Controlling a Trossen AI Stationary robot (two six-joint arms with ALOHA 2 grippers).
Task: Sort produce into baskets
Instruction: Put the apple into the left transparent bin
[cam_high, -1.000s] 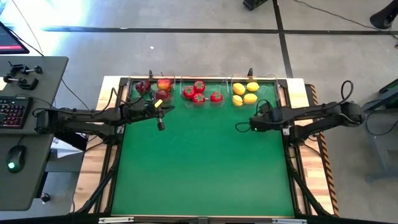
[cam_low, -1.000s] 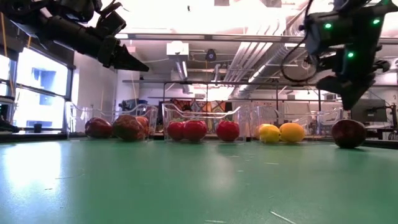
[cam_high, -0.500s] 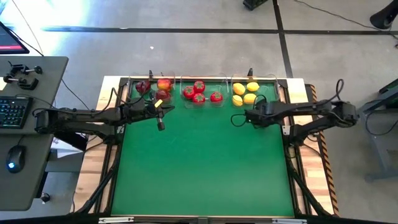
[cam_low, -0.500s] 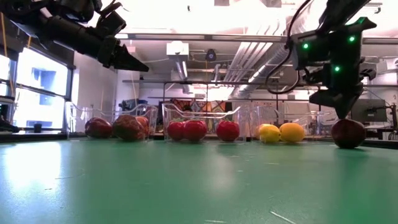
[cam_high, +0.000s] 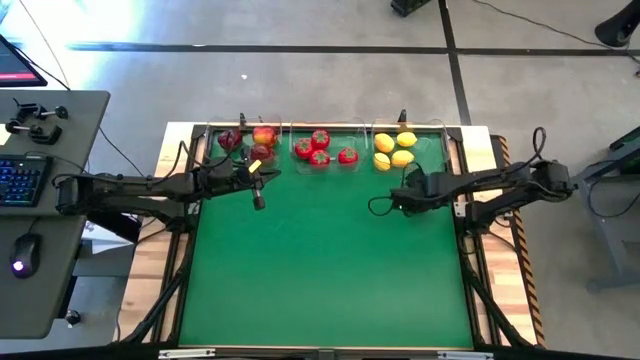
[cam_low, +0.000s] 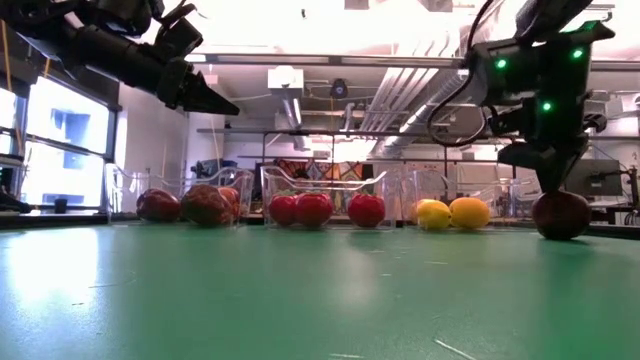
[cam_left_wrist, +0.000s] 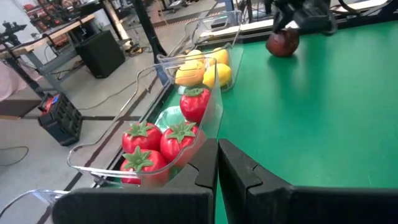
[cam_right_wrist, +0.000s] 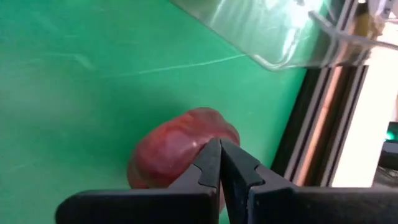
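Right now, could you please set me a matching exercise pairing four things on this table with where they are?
Things:
1. lemons
2. green-topped red fruits
3. dark red apple
4. left end effector

Places:
A. in the middle bin
B. loose on the green mat, under the right end effector
C. raised, shut, near the left bin
D. in the right bin

Pairs: 1-D, 2-A, 3-B, 4-C

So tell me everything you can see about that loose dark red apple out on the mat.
The apple is dark red, round and glossy, like a plastic toy. It lies alone on the green mat, outside the bins, near the mat's right edge by the lemon bin. The right gripper is just above it, fingers shut together, not around it.
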